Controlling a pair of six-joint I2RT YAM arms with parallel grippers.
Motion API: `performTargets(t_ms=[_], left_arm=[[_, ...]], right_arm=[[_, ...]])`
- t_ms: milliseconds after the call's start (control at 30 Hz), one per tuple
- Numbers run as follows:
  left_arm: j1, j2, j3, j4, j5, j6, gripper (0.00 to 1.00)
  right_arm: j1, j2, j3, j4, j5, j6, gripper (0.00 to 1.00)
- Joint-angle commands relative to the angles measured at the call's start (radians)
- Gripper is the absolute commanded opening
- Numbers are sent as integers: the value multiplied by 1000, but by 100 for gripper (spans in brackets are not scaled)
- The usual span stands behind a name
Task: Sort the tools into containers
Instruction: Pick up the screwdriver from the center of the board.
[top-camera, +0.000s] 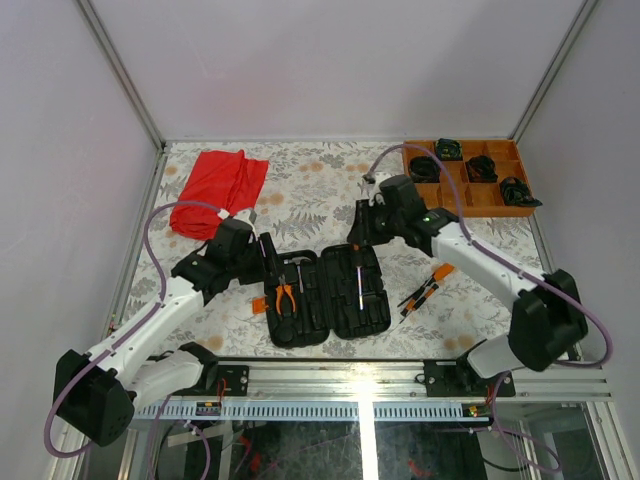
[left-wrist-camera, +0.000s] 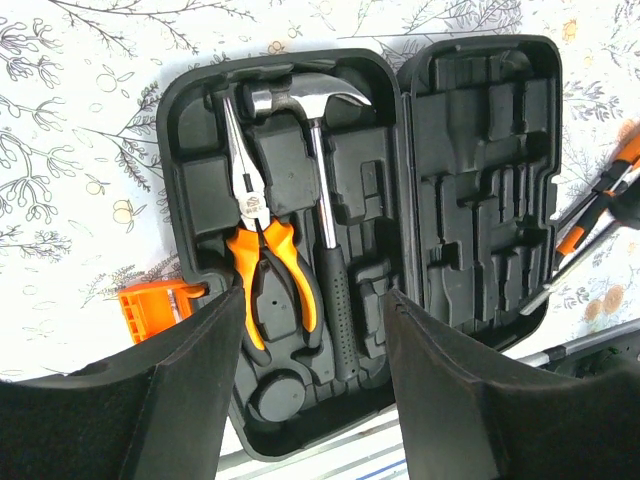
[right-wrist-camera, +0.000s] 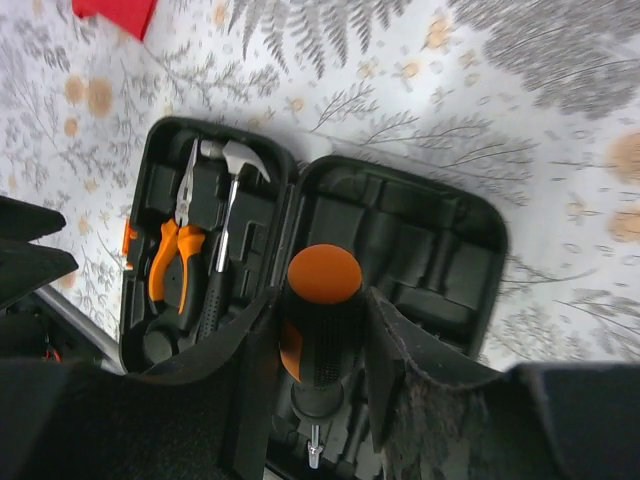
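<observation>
The black tool case (top-camera: 330, 295) lies open and flat on the bench (top-camera: 320, 180), in front of the two arms. Its two halves are side by side and its long axis runs from near to far.

In the left half the hammer (left-wrist-camera: 322, 200) sits in its slot along this same axis. Its silver head is at the far end and its black handle points toward the arm bases. Just beside it on the left, the pliers (left-wrist-camera: 265, 250) lie parallel, with the jaws pointing far and the orange handles near. A small orange latch (left-wrist-camera: 150, 310) sticks out from the outer left edge of the case.

The left end effector (left-wrist-camera: 312, 300) hovers above this left half. Its fingers (left-wrist-camera: 200, 380) stand about half apart, with nothing between them.

The right end effector (right-wrist-camera: 322, 320) is closed on the black handle of one screwdriver (right-wrist-camera: 323, 275), above the right half of the case. The orange cap faces the wrist camera. From above, the thin shaft runs lengthwise over the moulded slots, with the tip toward the near side. I cannot tell if the tip touches the case.

The loose screwdrivers (top-camera: 425, 290) lie on the bench just right of the case, slanted, with their orange ends toward the far right.
</observation>
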Motion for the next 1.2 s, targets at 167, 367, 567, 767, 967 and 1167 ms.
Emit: performTargets(t_ms=[167,367,567,767,967,1167], left_arm=[[7,-11,-12,40,8,1,56],[7,-12,-16,40,12,-2,56],[6,-15,-16,42,16,-2,56],[-3,-45,-14,103,101,19,57],[-189,-57,25,207,25,19,62],[-321,37,34,349,36,74,62]], right_arm=[[103,160,100,28,-42,38,0],[119,216,119,30,-42,58,0],[125,220,128,28,-11,72,0],[125,129,110,45,67,130,0],[125,29,100,40,61,178,0],[125,-61,95,34,-8,216,0]])
